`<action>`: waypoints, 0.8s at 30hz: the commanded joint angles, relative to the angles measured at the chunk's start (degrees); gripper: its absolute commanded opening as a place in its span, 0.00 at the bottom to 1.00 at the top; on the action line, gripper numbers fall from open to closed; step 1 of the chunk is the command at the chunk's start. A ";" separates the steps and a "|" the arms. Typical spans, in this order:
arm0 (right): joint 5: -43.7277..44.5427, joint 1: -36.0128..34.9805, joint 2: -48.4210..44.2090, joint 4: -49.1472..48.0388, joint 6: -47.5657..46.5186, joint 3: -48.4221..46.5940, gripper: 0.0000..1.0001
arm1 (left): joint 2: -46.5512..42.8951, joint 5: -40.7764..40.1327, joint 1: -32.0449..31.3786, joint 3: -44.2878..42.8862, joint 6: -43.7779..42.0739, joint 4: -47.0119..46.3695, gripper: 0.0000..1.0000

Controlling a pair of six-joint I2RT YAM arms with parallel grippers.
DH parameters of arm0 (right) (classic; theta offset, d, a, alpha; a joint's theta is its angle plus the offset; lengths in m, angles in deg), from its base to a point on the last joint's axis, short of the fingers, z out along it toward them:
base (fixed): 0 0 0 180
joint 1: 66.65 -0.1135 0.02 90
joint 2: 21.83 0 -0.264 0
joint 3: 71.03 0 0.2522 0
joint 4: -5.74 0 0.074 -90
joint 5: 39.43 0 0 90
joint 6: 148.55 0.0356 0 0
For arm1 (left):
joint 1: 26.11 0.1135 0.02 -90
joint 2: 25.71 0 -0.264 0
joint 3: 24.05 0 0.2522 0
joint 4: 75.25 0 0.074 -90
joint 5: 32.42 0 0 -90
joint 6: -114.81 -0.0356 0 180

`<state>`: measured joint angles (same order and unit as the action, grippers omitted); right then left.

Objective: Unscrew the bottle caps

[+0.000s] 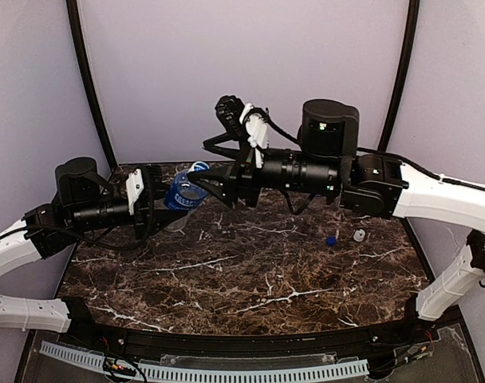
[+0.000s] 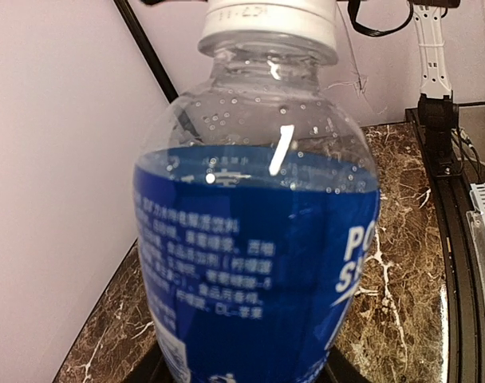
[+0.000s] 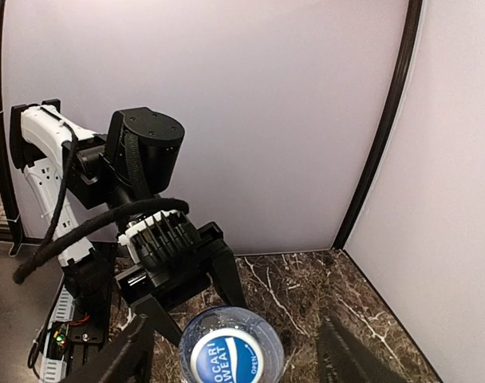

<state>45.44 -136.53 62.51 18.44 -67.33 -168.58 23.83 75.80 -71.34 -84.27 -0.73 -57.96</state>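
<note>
Bottle (image 1: 181, 194): blue-label, upper left of centre in top view, held over counter (image 1: 250, 279); likely light, thin-walled, slippery.
Left claw (image 1: 161, 209): clamped on bottle body.
Right claw (image 1: 210, 182): spread open either side of cap (image 3: 224, 357).
Cap: white, small; pinch its rim.

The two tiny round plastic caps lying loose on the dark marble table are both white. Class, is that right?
No. The top external view shows one tiny round blue plastic cap and one tiny round white plastic cap lying loose on the dark marble table.
</note>
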 commanded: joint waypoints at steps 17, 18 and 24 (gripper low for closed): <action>2.88 0.80 2.19 1.35 5.37 -1.44 0.00 | 0.60 -1.36 -0.21 0.99 -2.25 0.87 0.80; 1.97 1.12 1.82 -0.61 6.98 -1.02 0.00 | 0.79 -1.94 -0.21 1.14 -2.29 0.62 0.82; -4.93 2.52 0.57 -7.13 13.26 1.48 0.00 | 1.83 -1.77 -0.21 0.93 -2.04 0.20 0.80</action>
<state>44.74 -134.76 65.31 17.70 -59.20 -168.18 25.07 74.29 -71.34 -84.00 -2.61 -57.59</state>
